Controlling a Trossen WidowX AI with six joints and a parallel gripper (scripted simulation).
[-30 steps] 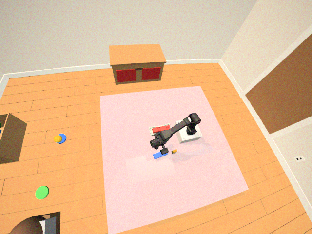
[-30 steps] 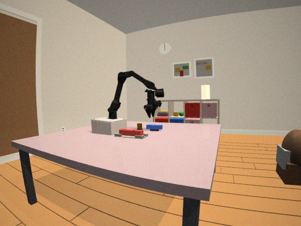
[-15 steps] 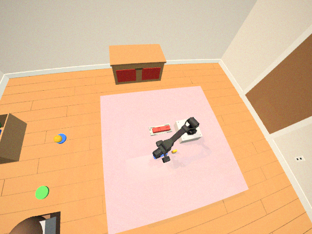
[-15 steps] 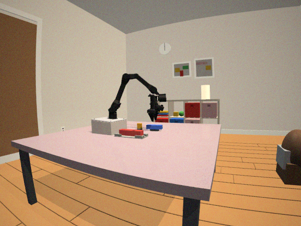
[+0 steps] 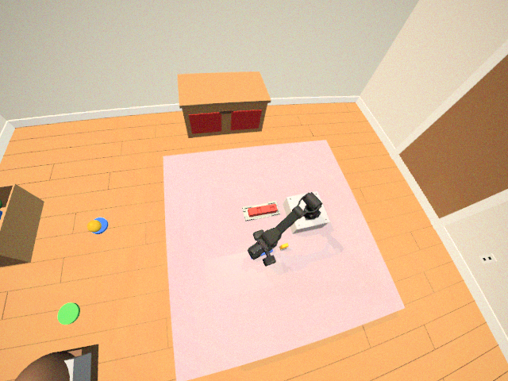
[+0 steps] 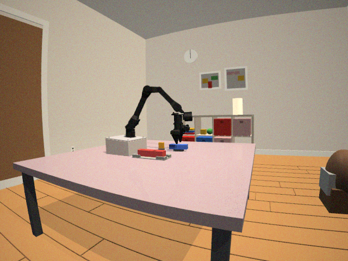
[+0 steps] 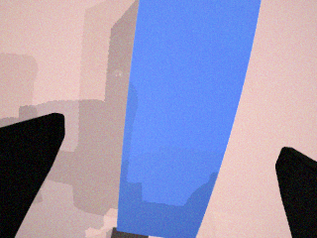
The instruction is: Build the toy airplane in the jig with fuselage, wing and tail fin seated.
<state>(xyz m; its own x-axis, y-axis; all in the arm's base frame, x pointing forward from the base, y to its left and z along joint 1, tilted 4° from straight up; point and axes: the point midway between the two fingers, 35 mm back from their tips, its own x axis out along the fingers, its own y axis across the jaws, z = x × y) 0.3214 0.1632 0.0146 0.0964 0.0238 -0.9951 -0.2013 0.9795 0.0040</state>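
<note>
The red fuselage (image 5: 262, 210) (image 6: 151, 153) lies in the pale cradle jig (image 5: 247, 217) (image 6: 136, 155) and looks flat. The blue wing (image 6: 182, 147) (image 7: 188, 89) lies apart from it, with something dark beneath; the arm mostly hides it in the top view. The small yellow tail fin (image 5: 283, 246) (image 6: 161, 144) stands between the wing and the arm's base. My gripper (image 5: 263, 248) (image 6: 178, 141) (image 7: 174, 142) is open and empty, pointing down just above the wing. In the wrist view the wing runs lengthwise between the two fingertips, with a gap on each side.
The arm's white base box (image 5: 309, 223) (image 6: 125, 145) stands on the pink table (image 5: 213, 311) (image 6: 196, 174), near the jig and the tail fin. A cabinet, shelves and toys stand on the floor, away from the table.
</note>
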